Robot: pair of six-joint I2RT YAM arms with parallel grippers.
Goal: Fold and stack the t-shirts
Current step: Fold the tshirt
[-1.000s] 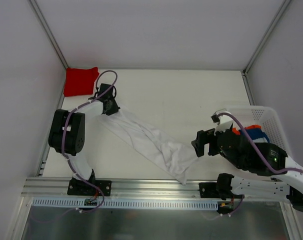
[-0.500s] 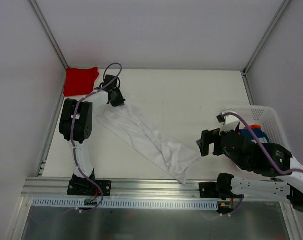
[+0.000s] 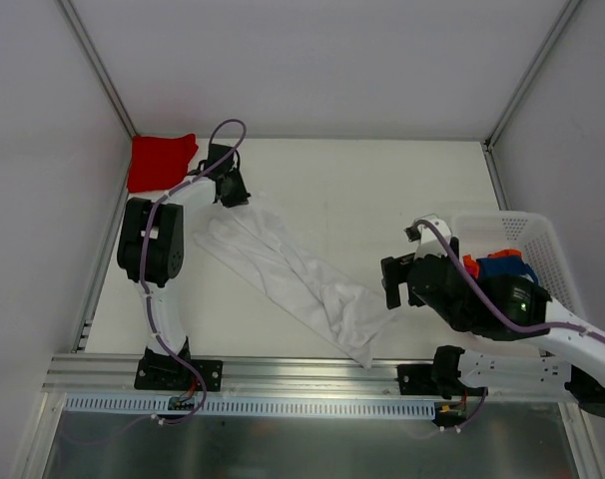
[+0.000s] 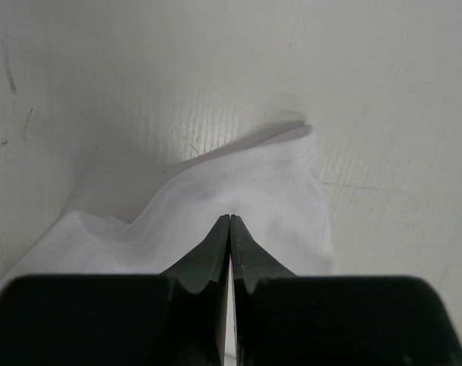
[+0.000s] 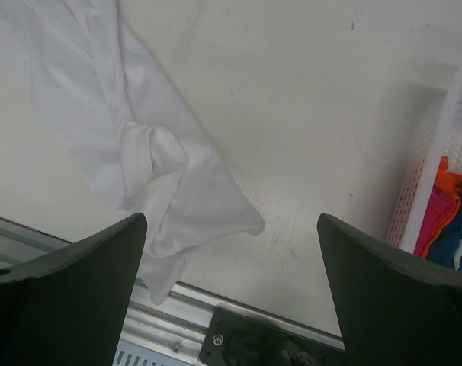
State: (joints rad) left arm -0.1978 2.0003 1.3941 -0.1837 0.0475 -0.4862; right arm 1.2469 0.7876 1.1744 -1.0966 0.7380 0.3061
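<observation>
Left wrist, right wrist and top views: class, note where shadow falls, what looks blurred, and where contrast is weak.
Left wrist view: the shut left gripper is a dark, soft-edged mass; the white t-shirt barely differs from the table, its raised corner casting a grey shadow. Right wrist view: the open right gripper blurs at the bottom corners. Top view: even light, faint shadows.

The top camera looks steeply down from above the near edge over the whole table (image 3: 382,190), while both wrist cameras look down, apparently from close, at the white t-shirt (image 4: 246,191) that all three share.
</observation>
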